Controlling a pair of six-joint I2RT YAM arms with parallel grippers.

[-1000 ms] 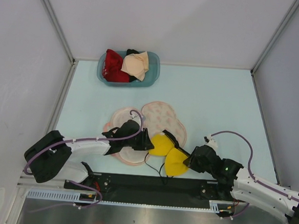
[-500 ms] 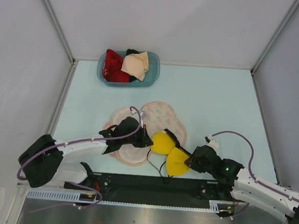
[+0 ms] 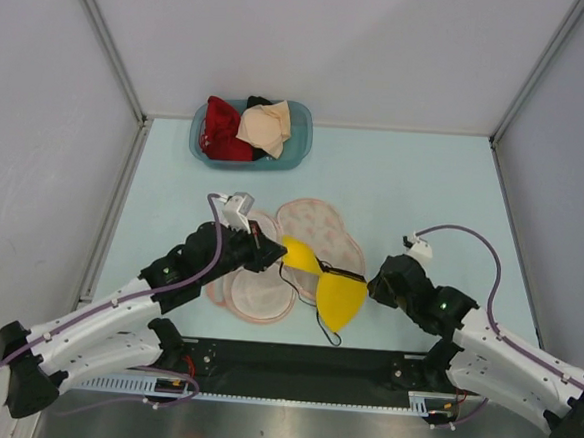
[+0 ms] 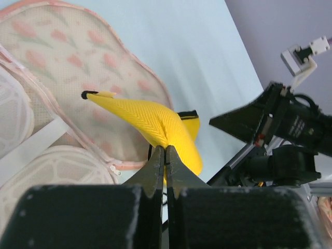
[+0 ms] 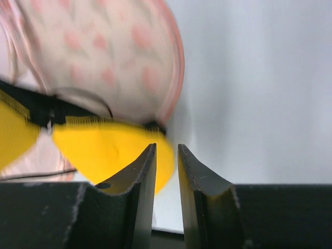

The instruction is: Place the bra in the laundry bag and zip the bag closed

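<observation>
The yellow bra (image 3: 338, 300) hangs off the table, one cup over the open pink laundry bag (image 3: 317, 226). My left gripper (image 3: 269, 255) is shut on the left cup; the left wrist view shows its tips (image 4: 166, 148) pinching a fold of the bra (image 4: 153, 122) above the laundry bag (image 4: 78, 57). My right gripper (image 3: 373, 285) sits at the right cup's outer edge. In the right wrist view its fingers (image 5: 166, 146) stand slightly apart. The blurred bra (image 5: 104, 148) reaches the gap without being pinched. The laundry bag (image 5: 98, 67) lies beyond.
A blue plastic basket (image 3: 302, 148) at the back holds a red garment (image 3: 223, 132) and a beige garment (image 3: 265, 127). Grey walls enclose the pale table (image 3: 424, 188) on three sides. A black base rail (image 3: 282, 359) runs along the near edge.
My left gripper has shut on the bra's left cup and lifted it up over the bag, the arm stretching further out. The right gripper has moved forward slightly.
</observation>
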